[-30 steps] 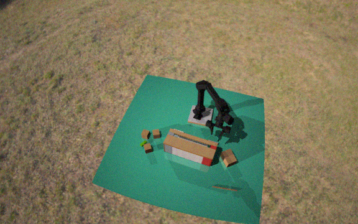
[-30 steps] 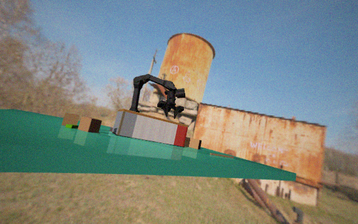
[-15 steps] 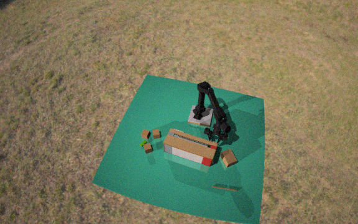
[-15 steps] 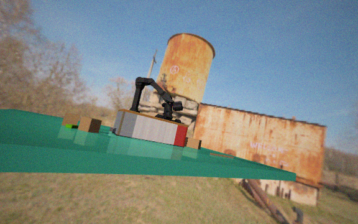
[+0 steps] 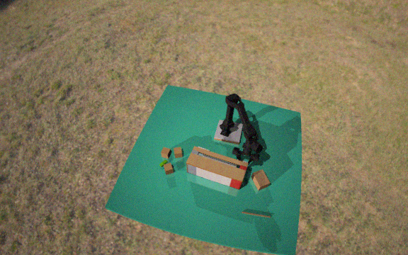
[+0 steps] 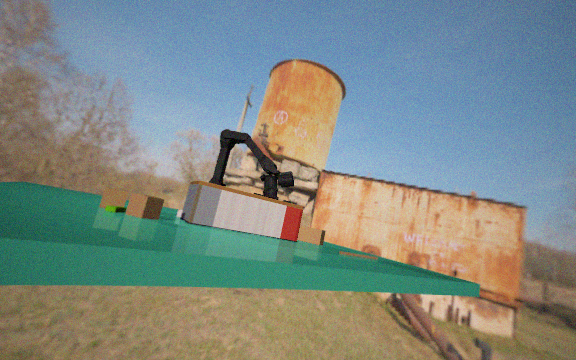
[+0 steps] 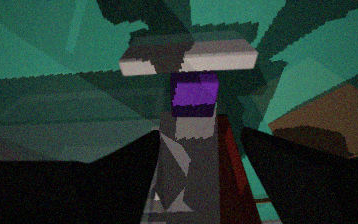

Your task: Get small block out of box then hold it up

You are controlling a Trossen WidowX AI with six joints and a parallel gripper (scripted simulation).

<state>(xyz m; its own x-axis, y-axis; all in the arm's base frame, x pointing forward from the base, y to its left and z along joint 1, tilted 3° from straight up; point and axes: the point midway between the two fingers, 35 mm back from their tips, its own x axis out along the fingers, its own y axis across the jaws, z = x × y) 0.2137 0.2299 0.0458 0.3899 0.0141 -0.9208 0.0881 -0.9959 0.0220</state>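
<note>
Arm (image 5: 241,117) bends over from its base and reaches down behind the box (image 5: 216,167) at its red end, toward the tabletop's (image 5: 147,198) right edge; jaws partly open, holding nothing. Only the wrist view shows the purple block (image 7: 195,94), on the shelf ahead of the jaws, untouched.

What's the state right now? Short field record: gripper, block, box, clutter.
gripper: open, nothing held, low behind the box at its red end
block: purple block ahead of the gripper in the wrist view, not gripped
box: upright on the green table, tan top, red panel at one end
clutter: three small brown cubes and a green piece past the grey end; larger brown cube near the red end; thin brown strip toward the table edge
</note>
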